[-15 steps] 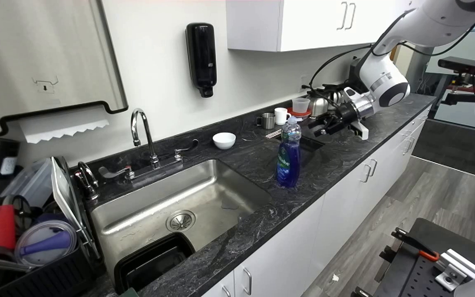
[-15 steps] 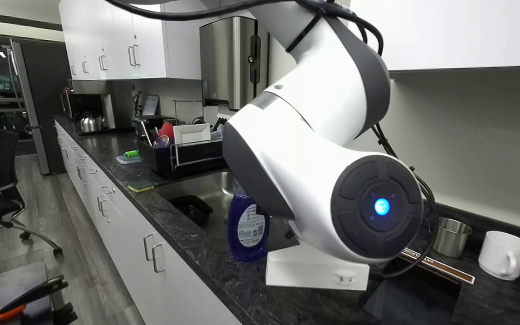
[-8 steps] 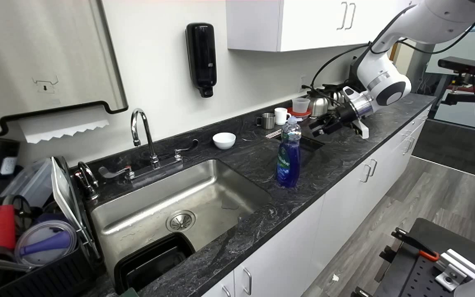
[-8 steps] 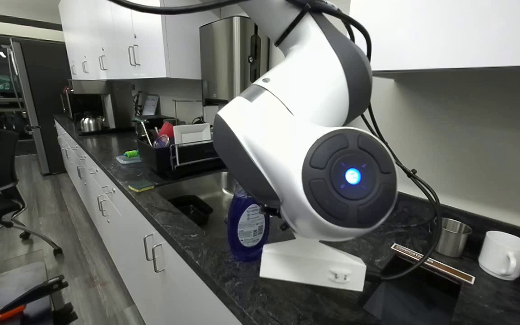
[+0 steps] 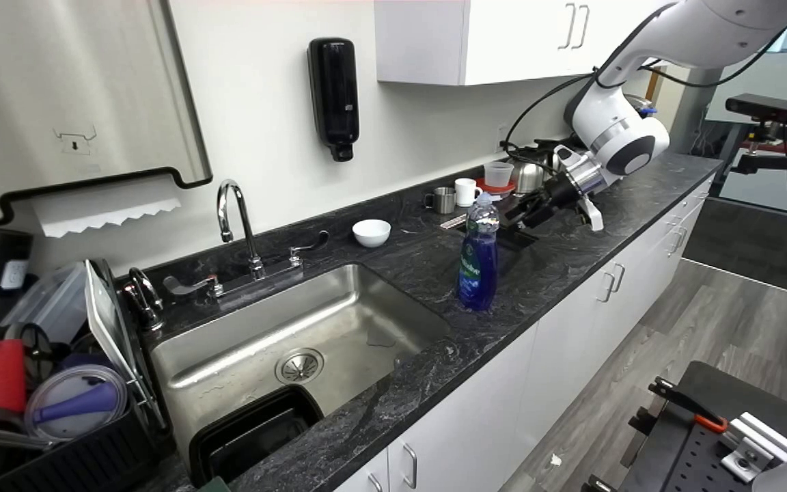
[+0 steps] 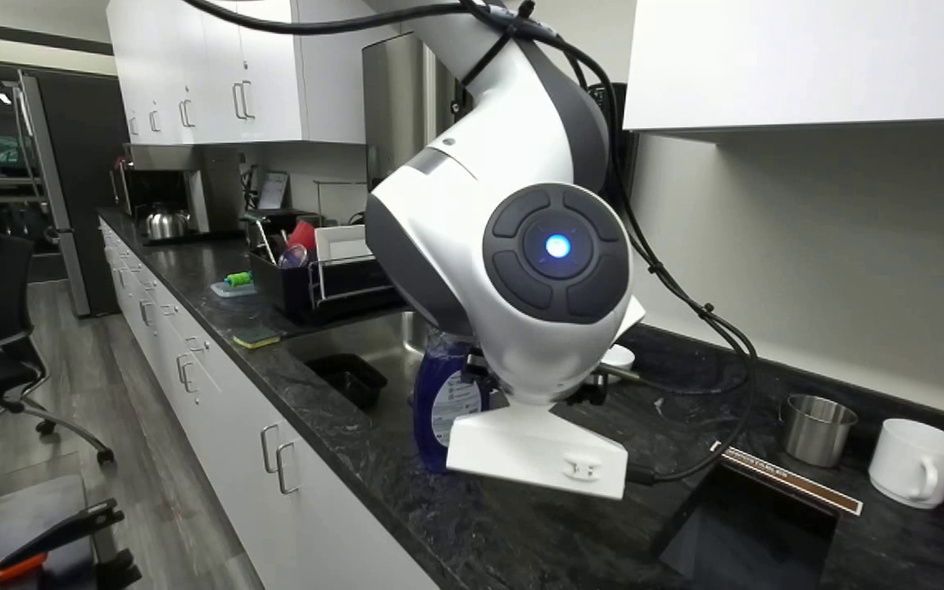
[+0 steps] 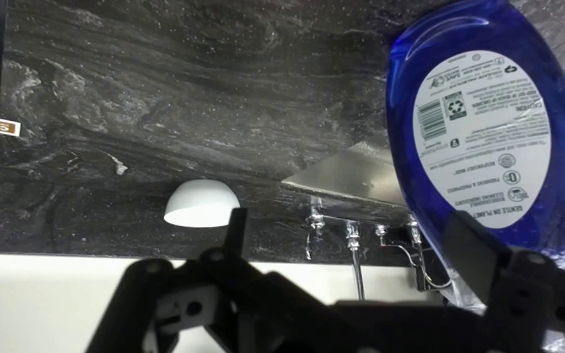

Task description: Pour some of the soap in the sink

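Gripper (image 7: 346,225), black: fingers (image 7: 236,233) parted wide, held above the counter (image 5: 530,287).
Soap (image 5: 479,270), blue, in clear plastic: upright on the counter, just beside one finger, which overlaps its upper part in the wrist view; whether they touch cannot be told.
Bowl (image 7: 202,203), white: upright on the counter, past the fingers towards the wall (image 5: 264,102).
Sink (image 5: 359,348), steel: beyond the soap from the fingers, round drain (image 5: 299,365) in its base.
Faucet (image 5: 247,232), chrome, curved: on the sink's wall side, well apart from the fingers.
Tub (image 5: 250,444), black: inside the sink, at the end away from the fingers.
Rack (image 6: 279,285), black, loaded: past the sink, farther still from the fingers.
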